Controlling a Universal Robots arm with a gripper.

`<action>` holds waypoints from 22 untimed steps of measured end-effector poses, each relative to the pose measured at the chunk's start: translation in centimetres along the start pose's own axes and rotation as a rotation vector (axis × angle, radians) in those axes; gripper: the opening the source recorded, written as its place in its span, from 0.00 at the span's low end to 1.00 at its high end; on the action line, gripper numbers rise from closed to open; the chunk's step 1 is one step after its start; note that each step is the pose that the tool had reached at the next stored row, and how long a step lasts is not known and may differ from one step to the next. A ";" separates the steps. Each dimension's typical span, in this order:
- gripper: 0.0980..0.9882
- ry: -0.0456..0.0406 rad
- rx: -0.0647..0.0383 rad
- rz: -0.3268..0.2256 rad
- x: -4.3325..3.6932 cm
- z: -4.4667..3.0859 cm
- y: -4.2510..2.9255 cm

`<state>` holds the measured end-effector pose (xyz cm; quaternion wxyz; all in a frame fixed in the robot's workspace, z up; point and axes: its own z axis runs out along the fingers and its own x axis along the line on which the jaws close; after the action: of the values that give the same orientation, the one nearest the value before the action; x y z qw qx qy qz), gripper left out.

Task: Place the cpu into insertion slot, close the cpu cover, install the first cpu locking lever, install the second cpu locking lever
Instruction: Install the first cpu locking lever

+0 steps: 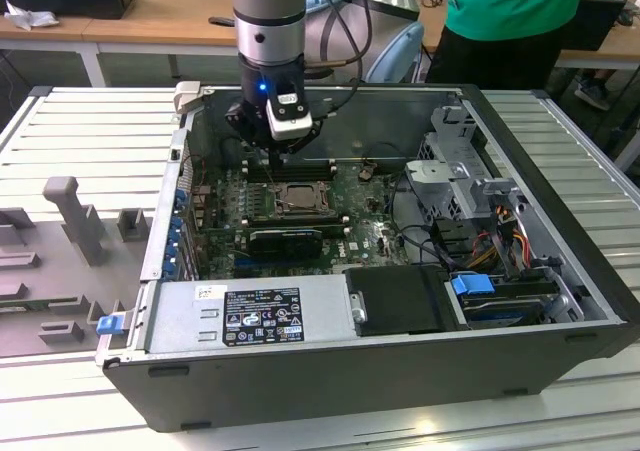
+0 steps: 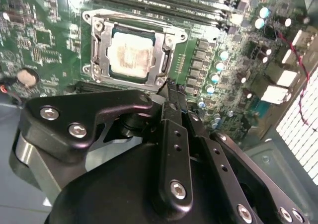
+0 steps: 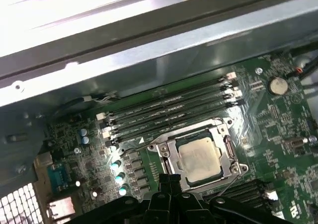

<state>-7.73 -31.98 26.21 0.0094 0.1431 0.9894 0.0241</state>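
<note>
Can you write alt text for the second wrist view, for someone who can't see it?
A silver cpu lies on a green board, with a metal cover flat around it. The robot's black hand, shut, hovers close to the cover's edge.

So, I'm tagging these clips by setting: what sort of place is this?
Probably a robotics lab or workshop: an arm reaches into an open computer case lying on a slatted metal table, with wooden desks behind.
</note>
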 end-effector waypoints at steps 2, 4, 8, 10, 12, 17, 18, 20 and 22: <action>0.01 0.0024 -0.001 -0.048 0.00 0.10 0.00; 0.01 0.0049 -0.001 -0.097 0.00 0.19 -0.01; 0.01 0.0112 -0.003 -0.221 0.01 0.49 -0.03; 0.01 0.0124 -0.003 -0.242 0.19 0.61 -0.09; 0.01 0.0127 -0.004 -0.247 0.72 0.68 -0.25; 0.01 0.0126 -0.004 -0.248 2.80 0.68 -0.82; 0.01 0.0125 -0.004 -0.247 3.13 0.68 -0.85; 0.01 0.0127 -0.004 -0.248 3.70 0.73 -0.56; 0.01 0.0126 -0.004 -0.248 4.22 0.90 0.78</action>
<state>-11.53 -30.00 25.30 0.0063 0.0195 0.9995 0.0256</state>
